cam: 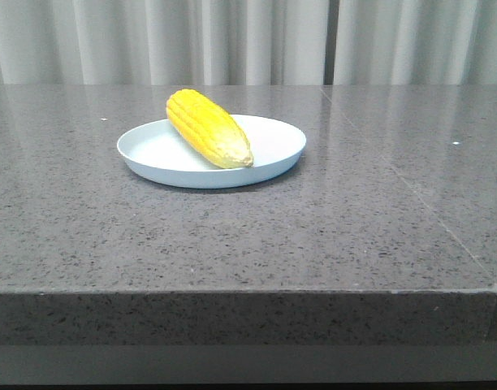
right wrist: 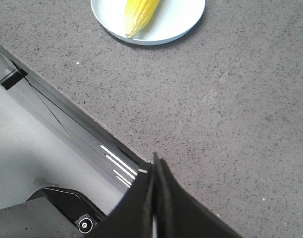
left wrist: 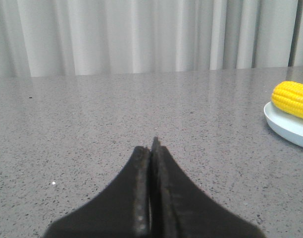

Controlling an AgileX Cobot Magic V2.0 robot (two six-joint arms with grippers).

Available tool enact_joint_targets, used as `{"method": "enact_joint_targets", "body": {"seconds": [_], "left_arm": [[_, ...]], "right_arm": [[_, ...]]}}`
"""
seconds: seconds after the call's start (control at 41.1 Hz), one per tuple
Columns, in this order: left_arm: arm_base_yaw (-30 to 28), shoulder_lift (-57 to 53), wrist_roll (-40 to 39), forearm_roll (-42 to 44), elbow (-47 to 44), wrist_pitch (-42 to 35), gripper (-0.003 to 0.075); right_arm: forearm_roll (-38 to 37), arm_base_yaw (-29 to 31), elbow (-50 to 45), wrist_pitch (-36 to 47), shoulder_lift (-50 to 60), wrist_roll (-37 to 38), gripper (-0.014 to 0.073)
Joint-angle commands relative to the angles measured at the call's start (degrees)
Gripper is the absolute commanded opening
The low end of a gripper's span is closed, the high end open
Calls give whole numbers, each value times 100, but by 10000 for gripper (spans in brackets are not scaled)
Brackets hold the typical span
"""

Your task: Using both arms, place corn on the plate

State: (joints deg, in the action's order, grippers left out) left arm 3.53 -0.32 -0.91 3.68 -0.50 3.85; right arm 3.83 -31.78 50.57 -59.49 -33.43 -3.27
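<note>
- You can see the left gripper (left wrist: 151, 148) and right gripper (right wrist: 155, 163) pinched closed, holding nothing.
- The corn (cam: 208, 127) lies on the plate (cam: 273, 158), seemingly well away from both.

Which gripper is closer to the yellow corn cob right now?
Hard to call; probably the left. The shut left gripper sits high over the table, with the yellow corn cob on the pale round plate off to its side. The shut right gripper hangs back at the table's edge.
</note>
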Motion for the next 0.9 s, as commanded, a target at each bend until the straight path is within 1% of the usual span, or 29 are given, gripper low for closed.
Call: {"method": "enact_joint_targets", "body": {"seconds": [0.0, 0.122, 0.34, 0.389, 0.486, 0.656, 0.802, 0.875], "left_arm": [[3, -95, -6, -55, -136, -495, -20], [3, -95, -6, -55, -136, -495, -20], [3, -95, -6, -55, -136, -495, -20], [3, -95, -6, -55, -136, -495, -20], [3, -95, -6, -55, -136, -495, -20], [3, -95, -6, -55, -136, -495, -20], [3, -95, -6, -55, -136, -495, -20], [3, -95, -6, -55, -136, -495, -20]], "right_arm": [[-16, 20, 133, 325, -1, -1, -67], [47, 220, 8, 374, 118, -1, -67], [47, 1073, -804, 451, 875, -1, -67], [47, 1278, -1066, 813, 1111, -1, -67], [47, 1734, -1668, 1938, 1656, -1, -67], [47, 2414, -2750, 3467, 2448, -1, -67], [47, 2785, -3688, 4737, 3030, -1, -67], [47, 2940, -4034, 5220, 3232, -1, -67]]}}
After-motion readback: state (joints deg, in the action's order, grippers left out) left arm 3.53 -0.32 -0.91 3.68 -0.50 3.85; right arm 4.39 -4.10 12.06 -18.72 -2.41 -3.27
